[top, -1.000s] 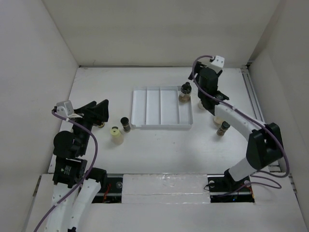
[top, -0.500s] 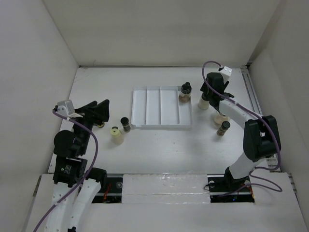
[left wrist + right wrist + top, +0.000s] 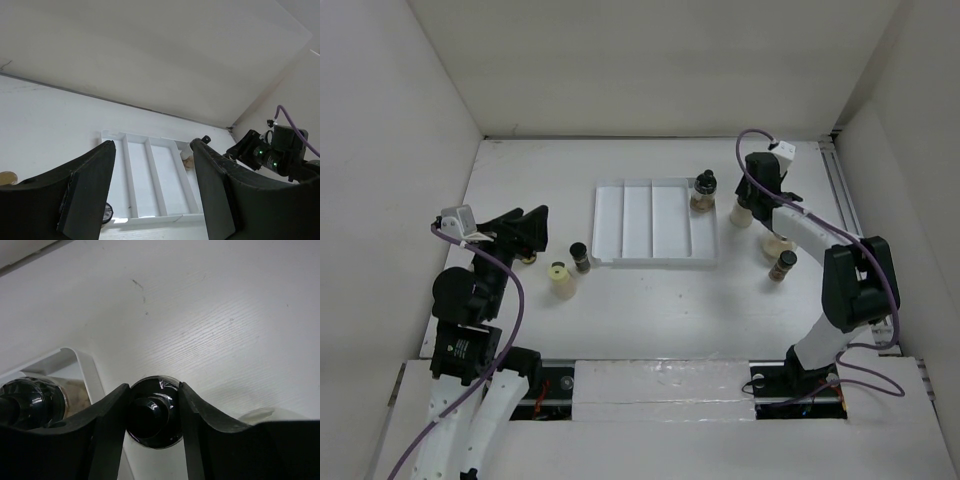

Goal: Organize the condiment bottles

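My right gripper (image 3: 746, 203) stands just right of the white divided tray (image 3: 642, 262), shut on the black knobbed cap of a condiment bottle (image 3: 741, 214). In the right wrist view the fingers (image 3: 112, 410) press both sides of that cap (image 3: 152, 419). A second black-capped bottle (image 3: 703, 190) stands in the tray's back right corner and shows at the left of the right wrist view (image 3: 30, 400). My left gripper (image 3: 525, 232) is open and empty, left of the tray; in its own view the tray (image 3: 117, 175) lies between its fingers (image 3: 90, 185).
A beige bottle (image 3: 775, 246) and a dark brown one (image 3: 783, 265) stand right of the tray. A dark bottle (image 3: 580, 257) and a yellow bottle (image 3: 560, 277) stand at its left front corner. Another bottle (image 3: 527, 257) sits under the left gripper. White walls enclose the table.
My right gripper has swung right, from over the bottle in the tray's corner to the bottle just outside the tray, and has come down round its cap. The left arm has hardly moved.
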### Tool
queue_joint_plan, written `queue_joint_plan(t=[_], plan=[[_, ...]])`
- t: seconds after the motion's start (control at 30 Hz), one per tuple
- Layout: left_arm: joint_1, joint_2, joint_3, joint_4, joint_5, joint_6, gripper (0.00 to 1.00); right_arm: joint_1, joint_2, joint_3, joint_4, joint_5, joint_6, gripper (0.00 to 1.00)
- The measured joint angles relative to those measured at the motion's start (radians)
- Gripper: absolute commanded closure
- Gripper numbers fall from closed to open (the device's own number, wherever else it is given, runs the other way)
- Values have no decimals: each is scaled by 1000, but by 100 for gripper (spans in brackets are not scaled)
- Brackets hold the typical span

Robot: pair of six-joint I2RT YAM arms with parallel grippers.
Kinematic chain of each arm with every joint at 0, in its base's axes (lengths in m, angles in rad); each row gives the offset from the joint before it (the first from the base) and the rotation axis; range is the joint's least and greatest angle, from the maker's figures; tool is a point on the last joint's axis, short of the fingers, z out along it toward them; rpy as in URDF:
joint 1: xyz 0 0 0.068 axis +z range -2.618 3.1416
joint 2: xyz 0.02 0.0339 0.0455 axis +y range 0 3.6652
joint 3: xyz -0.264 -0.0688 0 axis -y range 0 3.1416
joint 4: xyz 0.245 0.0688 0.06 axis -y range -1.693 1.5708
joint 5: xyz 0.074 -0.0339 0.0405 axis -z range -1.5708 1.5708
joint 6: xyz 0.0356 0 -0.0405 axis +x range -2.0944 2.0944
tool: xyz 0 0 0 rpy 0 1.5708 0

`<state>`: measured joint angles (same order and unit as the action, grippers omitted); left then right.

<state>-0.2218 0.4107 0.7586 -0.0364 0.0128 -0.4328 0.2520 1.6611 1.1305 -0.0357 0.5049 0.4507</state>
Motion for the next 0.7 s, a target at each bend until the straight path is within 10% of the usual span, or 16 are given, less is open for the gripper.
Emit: queue_joint_plan(t=[0.2, 0.7], plan=[[0, 0, 0, 3, 10, 0, 41, 22, 0, 1, -10, 32, 3, 77], [0, 1, -13, 10, 13, -11, 41, 218, -318, -46, -115, 124, -22, 79]])
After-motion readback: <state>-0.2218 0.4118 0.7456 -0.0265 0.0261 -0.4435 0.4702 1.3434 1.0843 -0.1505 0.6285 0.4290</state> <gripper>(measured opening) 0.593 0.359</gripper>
